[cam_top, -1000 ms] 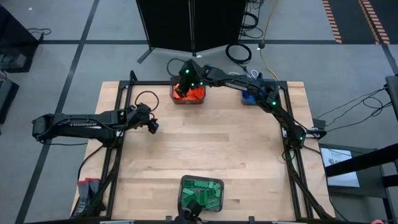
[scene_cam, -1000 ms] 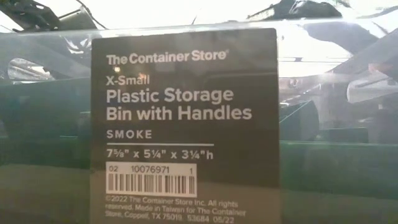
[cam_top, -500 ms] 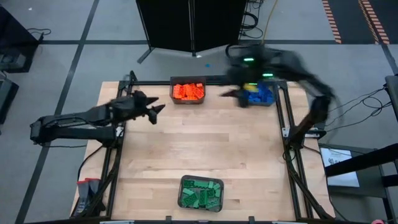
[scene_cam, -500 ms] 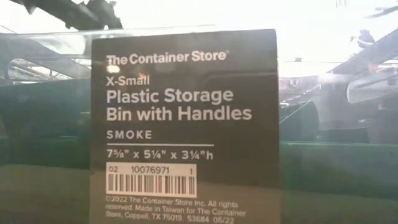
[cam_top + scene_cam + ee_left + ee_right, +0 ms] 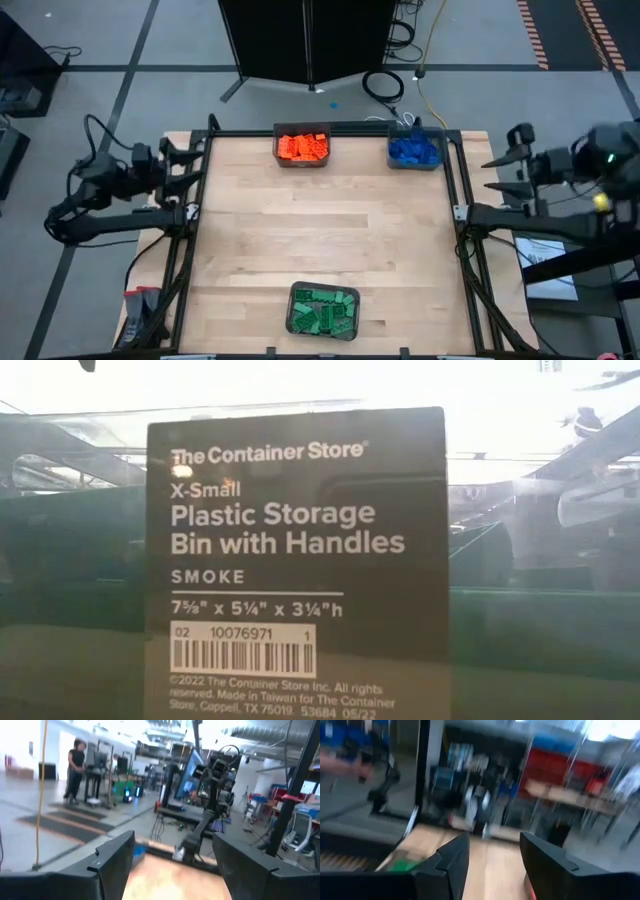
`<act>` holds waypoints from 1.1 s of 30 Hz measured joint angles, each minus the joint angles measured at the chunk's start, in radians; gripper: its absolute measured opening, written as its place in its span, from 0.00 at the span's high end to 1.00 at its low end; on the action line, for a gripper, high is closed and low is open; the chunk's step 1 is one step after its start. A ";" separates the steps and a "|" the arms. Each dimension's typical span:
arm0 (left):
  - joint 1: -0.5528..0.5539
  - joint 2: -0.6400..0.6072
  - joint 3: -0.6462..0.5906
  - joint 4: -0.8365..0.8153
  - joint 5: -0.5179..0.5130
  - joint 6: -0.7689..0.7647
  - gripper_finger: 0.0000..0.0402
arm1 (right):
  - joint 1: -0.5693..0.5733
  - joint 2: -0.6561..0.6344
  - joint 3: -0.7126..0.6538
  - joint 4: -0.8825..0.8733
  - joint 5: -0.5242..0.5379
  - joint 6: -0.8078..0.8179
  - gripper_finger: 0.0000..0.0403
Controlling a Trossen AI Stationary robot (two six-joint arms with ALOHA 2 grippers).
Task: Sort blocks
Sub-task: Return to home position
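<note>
My left arm (image 5: 120, 212) and right arm (image 5: 540, 215) are dark and jointed, fingers (image 5: 114, 862) flat, angular; black cable (image 5: 92, 130) on my left, green light (image 5: 609, 157) on my right.

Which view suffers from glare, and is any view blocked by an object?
Low view: the label on a bin blocks most of the picture, with strong glare above it. Left wrist view: bright light washes out part of the room. High view: even light on the table.

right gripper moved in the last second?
Yes, the right gripper left the grey plastic bin of orange bricks and now sits at the wooden table's right edge.
</note>
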 joint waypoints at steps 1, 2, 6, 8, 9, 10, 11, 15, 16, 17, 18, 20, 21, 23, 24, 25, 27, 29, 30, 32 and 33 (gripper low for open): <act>0.000 -0.029 -0.001 -0.041 0.000 -0.012 0.33 | 0.000 -0.088 -0.128 0.132 -0.001 0.023 0.58; 0.000 -0.056 -0.002 -0.075 -0.001 -0.024 0.33 | 0.000 -0.173 -0.250 0.242 0.000 0.039 0.58; 0.000 -0.149 -0.002 -0.158 -0.006 -0.030 0.33 | 0.000 -0.452 -0.682 0.547 0.066 0.163 0.58; 0.000 -0.182 -0.002 -0.179 -0.015 -0.032 0.33 | 0.000 -0.553 -0.863 0.667 0.079 0.264 0.58; 0.000 -0.198 -0.002 -0.190 -0.016 -0.032 0.33 | 0.000 -0.563 -0.935 0.720 0.067 0.309 0.58; 0.000 -0.210 -0.004 -0.198 -0.017 -0.033 0.33 | 0.000 -0.563 -0.991 0.791 0.055 0.350 0.58; 0.001 -0.225 -0.014 -0.195 -0.017 -0.038 0.33 | 0.000 -0.552 -1.033 0.810 0.031 0.379 0.58; 0.002 -0.242 -0.095 -0.221 -0.010 -0.110 0.33 | 0.001 -0.480 -1.175 1.045 0.003 0.466 0.58; 0.002 -0.241 -0.126 -0.228 0.001 -0.130 0.33 | 0.001 -0.473 -1.207 1.088 -0.002 0.475 0.58; 0.002 -0.237 -0.163 -0.196 0.008 -0.139 0.33 | 0.001 -0.468 -1.233 1.136 -0.007 0.480 0.58; 0.002 -0.237 -0.204 -0.181 0.014 -0.154 0.33 | 0.002 -0.471 -1.253 1.180 -0.008 0.488 0.58; 0.002 -0.243 -0.289 -0.165 0.022 -0.185 0.33 | 0.003 -0.481 -1.285 1.231 -0.010 0.501 0.58; 0.002 -0.243 -0.330 -0.122 0.026 -0.191 0.33 | 0.003 -0.484 -1.293 1.249 -0.012 0.510 0.58; 0.002 -0.244 -0.404 -0.020 0.044 -0.215 0.33 | 0.007 -0.493 -1.314 1.232 -0.012 0.536 0.58; 0.002 -0.244 -0.444 0.038 0.055 -0.225 0.33 | 0.010 -0.497 -1.318 1.227 -0.010 0.548 0.58; 0.002 -0.244 -0.478 0.073 0.071 -0.235 0.33 | 0.016 -0.500 -1.323 1.227 -0.012 0.555 0.58; 0.000 -0.244 -0.533 0.145 0.110 -0.243 0.33 | 0.026 -0.510 -1.334 1.213 -0.015 0.559 0.58; -0.009 -0.245 -0.578 0.185 0.134 -0.258 0.33 | 0.040 -0.513 -1.354 1.215 -0.013 0.564 0.58; -0.015 -0.245 -0.602 0.195 0.135 -0.265 0.33 | 0.045 -0.515 -1.365 1.209 -0.011 0.571 0.58; -0.028 -0.245 -0.645 0.213 0.130 -0.269 0.33 | 0.054 -0.519 -1.382 1.212 -0.007 0.595 0.58; -0.034 -0.245 -0.668 0.237 0.119 -0.273 0.33 | 0.057 -0.524 -1.391 1.214 -0.007 0.606 0.58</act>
